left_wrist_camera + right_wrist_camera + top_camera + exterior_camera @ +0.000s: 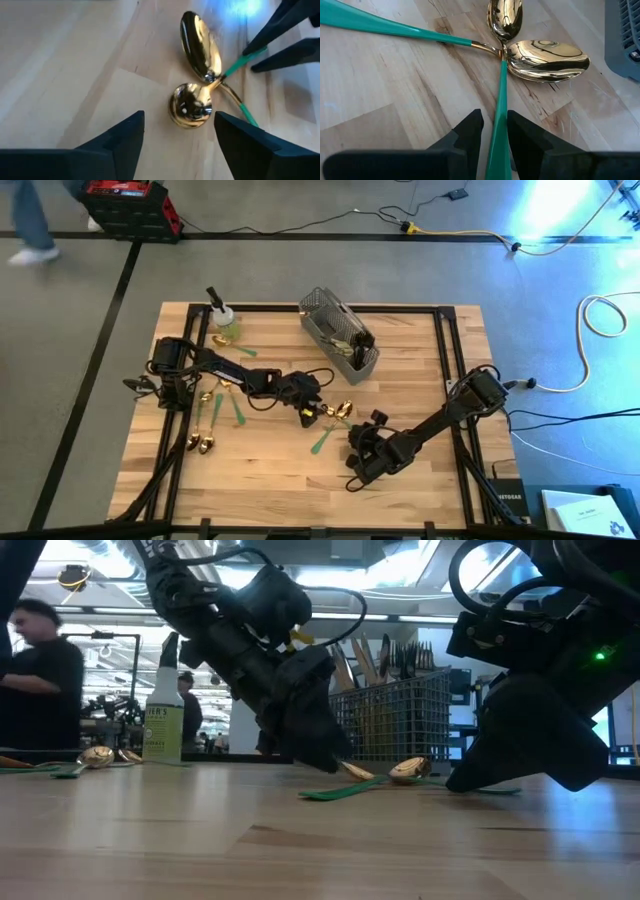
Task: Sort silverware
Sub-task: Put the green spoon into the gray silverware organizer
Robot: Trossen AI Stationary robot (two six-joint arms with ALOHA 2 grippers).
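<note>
Left tool (179, 142) hovers wide over two crossed gold spoons (197, 75) on the bench (270, 470). Right tool (495, 132) pinches one spoon's green handle (499, 100).

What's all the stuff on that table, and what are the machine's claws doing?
Two crossed spoons: gold bowls, green handles, table centre.
Loose silverware: several gold and green pieces, table's left part; exact count unclear.
Wire caddy: one, grey, near the table's far edge, cutlery standing in it.
Spray bottle: one, green liquid, far-left corner.
Table: one, light wood.
People: at least two, dark tops, in the room behind.
Left gripper: open, over the spoon bowls.
Right gripper: shut on one spoon's green handle.
</note>
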